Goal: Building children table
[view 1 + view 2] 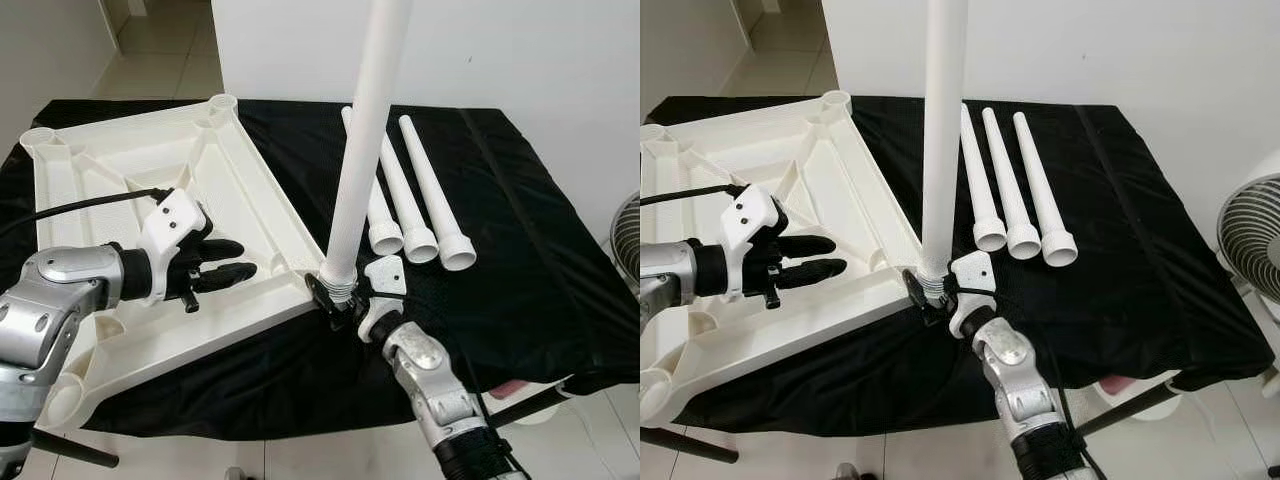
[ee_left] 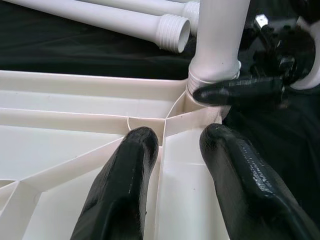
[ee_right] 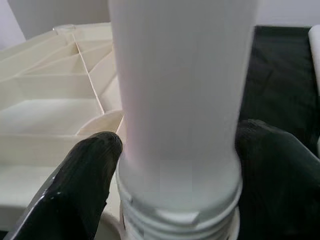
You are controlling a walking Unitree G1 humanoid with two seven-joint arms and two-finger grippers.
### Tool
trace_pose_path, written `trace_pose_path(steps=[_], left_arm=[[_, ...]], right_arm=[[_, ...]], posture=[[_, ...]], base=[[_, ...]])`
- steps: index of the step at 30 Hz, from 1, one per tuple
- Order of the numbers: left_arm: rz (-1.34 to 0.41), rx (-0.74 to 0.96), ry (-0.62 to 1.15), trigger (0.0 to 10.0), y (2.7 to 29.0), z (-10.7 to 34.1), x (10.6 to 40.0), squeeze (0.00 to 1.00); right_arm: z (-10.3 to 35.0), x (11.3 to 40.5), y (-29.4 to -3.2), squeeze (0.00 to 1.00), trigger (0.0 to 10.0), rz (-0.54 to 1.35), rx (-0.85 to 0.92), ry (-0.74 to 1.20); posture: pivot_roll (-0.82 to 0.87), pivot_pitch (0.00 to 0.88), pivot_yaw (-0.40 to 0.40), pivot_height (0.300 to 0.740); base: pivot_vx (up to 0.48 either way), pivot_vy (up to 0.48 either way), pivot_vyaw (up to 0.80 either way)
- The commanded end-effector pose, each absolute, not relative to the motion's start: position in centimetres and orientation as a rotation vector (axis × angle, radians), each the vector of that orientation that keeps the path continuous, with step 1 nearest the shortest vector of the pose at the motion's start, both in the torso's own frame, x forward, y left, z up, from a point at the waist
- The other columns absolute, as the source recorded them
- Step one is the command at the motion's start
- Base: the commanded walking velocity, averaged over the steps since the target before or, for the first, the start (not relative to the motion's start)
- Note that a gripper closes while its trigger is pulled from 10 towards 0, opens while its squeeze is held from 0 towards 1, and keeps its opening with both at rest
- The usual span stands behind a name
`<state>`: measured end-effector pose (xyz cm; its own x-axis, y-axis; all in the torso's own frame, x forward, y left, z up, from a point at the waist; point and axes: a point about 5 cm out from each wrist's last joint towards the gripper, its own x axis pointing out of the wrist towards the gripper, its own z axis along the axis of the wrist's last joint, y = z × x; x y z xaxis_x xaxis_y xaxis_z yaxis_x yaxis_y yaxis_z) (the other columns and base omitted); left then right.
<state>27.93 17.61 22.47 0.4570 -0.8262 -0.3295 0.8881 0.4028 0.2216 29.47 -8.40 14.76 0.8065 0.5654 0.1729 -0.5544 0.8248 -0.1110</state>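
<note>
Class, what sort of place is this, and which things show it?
Probably a room in a home: pale tiled floor, plain white wall, and a white pedestal fan beside the black-clothed table.

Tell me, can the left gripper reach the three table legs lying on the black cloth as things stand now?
Probably not directly. The left gripper hovers over the upturned tabletop, while the three loose legs lie beyond the upright leg that the right gripper holds at the corner socket, right across the path.
</note>
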Motion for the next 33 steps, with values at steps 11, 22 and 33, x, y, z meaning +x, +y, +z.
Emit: trace_pose_path(steps=[11,22,33], left_arm=[[-1.049,0.397,0.167,10.0,17.7,22.4,28.0,0.00],[-1.038,0.380,0.155,10.0,17.5,22.3,28.0,0.00],[-1.032,0.378,0.156,10.0,17.6,22.1,27.8,0.00]], right_arm=[[17.2,30.5,-9.2,0.00,10.0,0.605,-0.070,-0.252],[19.7,31.8,-9.3,0.00,10.0,0.897,-0.120,-0.188],[20.2,32.4,-10.0,0.00,9.8,1.060,-0.133,-0.099]], posture=[[0.03,0.105,0.016,0.740],[0.03,0.096,0.007,0.740],[0.03,0.093,0.003,0.740]], base=[[0.000,0.000,0.00],[0.000,0.000,0.00],[0.000,0.000,0.00]])
